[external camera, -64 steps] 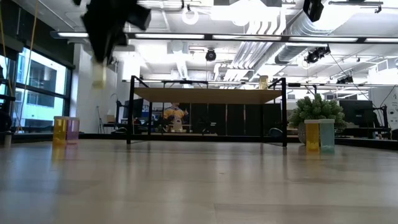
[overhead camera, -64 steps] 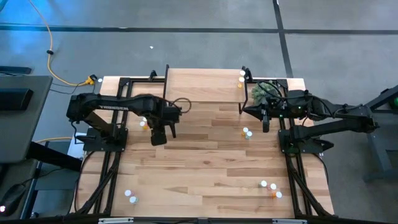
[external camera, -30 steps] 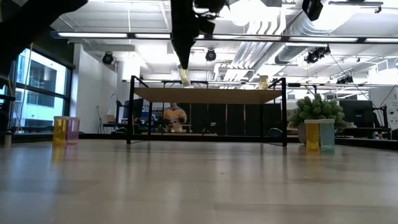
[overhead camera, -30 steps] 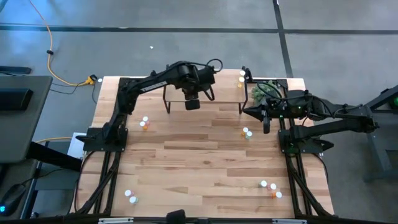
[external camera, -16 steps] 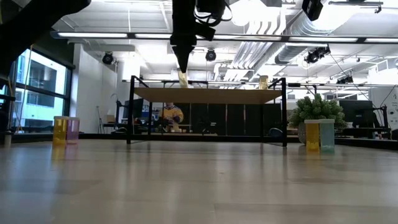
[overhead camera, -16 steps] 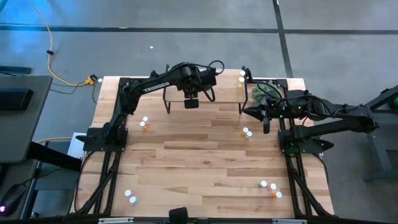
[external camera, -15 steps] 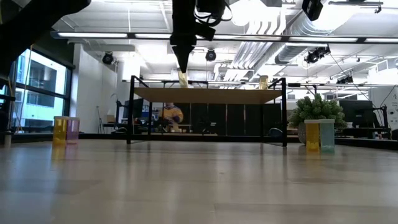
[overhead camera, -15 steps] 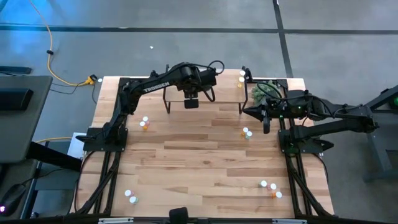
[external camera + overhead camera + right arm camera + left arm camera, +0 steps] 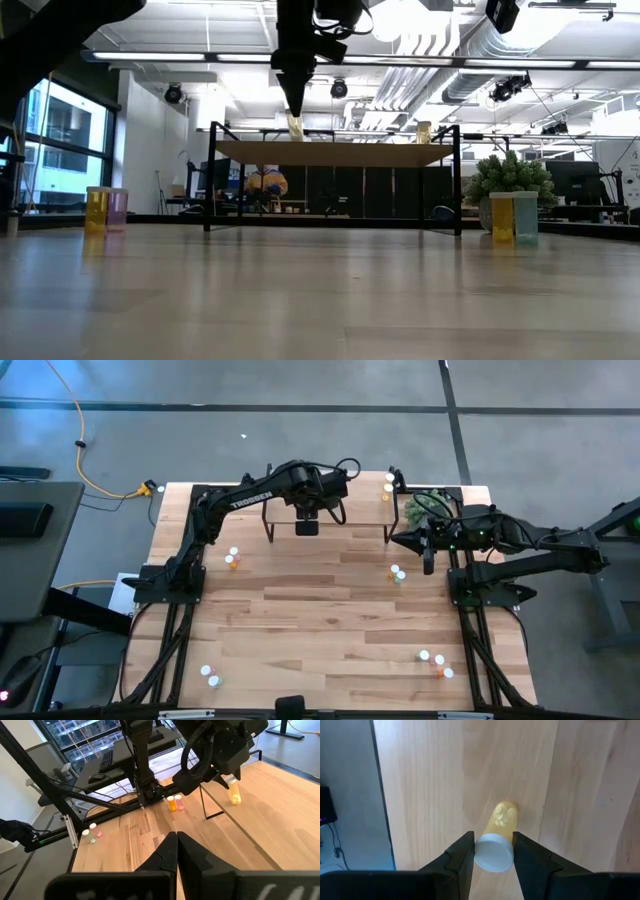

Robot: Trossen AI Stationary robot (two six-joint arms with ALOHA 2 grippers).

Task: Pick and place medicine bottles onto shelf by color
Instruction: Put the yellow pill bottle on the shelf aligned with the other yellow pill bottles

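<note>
Yellowish medicine bottle (image 9: 499,836), translucent with a white cap, hangs upright over the shelf (image 9: 345,482), its base at or just above the light wood top, cap pinched between the left gripper's (image 9: 493,851) fingers. Off the shelf's right end, the right gripper (image 9: 176,847) waits above the surface (image 9: 330,620), fingers closed on nothing.

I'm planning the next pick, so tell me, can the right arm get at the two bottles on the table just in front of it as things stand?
Probably yes. The right gripper hangs shut beside the two bottles, with bare table around them and the left gripper busy over the shelf. It would need to open first.
</note>
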